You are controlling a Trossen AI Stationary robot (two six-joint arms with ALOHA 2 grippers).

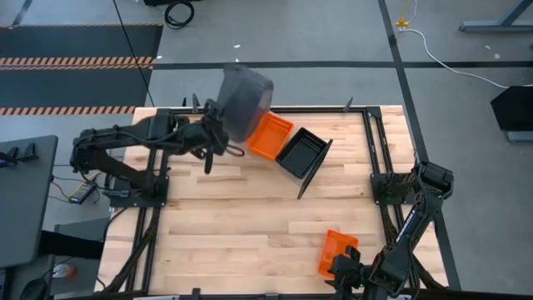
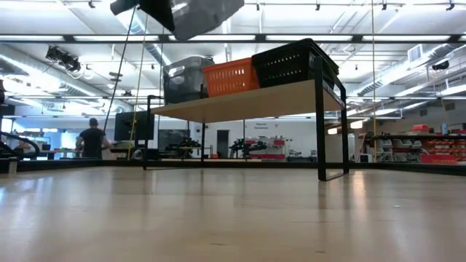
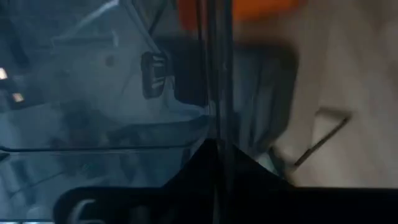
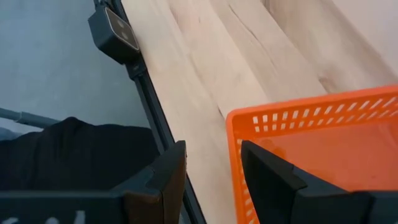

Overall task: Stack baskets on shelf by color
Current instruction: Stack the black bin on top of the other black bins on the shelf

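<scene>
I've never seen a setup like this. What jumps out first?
A grey basket hangs high in the air, held by the left arm's tool over the shelf. On the shelf, a bright orange basket sits between a grey one and a black one. Another orange basket lies at the table's near edge, by the right tool.

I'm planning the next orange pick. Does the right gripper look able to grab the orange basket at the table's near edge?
Probably yes. The right gripper is open right at the orange basket, one finger over its rim, nothing between them. The left gripper holds a grey basket far off.
</scene>
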